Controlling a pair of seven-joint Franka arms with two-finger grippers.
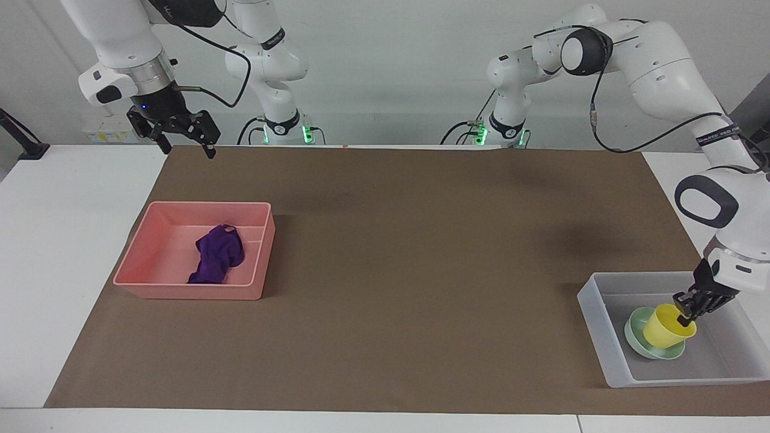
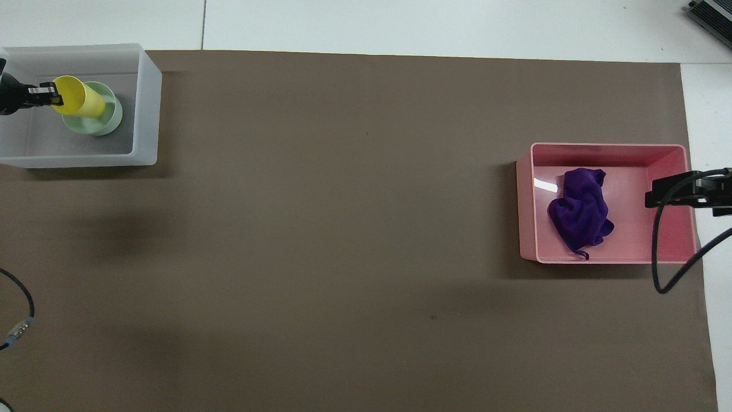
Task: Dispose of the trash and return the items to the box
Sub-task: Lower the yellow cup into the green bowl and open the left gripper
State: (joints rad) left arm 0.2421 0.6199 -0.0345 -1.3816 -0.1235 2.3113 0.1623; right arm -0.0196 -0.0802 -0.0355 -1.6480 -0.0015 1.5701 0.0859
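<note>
Two items sit together in the translucent box (image 1: 604, 337) at the corner of the table at the left arm's end, on the edge farthest from the robots: the yellow cup (image 1: 665, 326) rests tilted inside the mint-green bowl (image 1: 636, 332). The left gripper (image 1: 687, 314) is clamped on the cup's rim, one finger inside the mouth and one outside. The bowl lies on the box floor, against the wall toward the table's middle.

The purple rag (image 1: 217, 254) lies crumpled on the floor of the pink bin (image 1: 186, 290), touching no wall that can be made out. The pink bin stands on the brown mat (image 1: 397, 258) toward the right arm's end of the table, about midway between the near and far edges.

The right gripper (image 1: 182, 138) hangs in the air with its fingers spread apart and nothing between them, over the pink bin at the right arm's end. In the overhead view it overlaps the pink bin's end wall; the facing view shows it well above the table.
</note>
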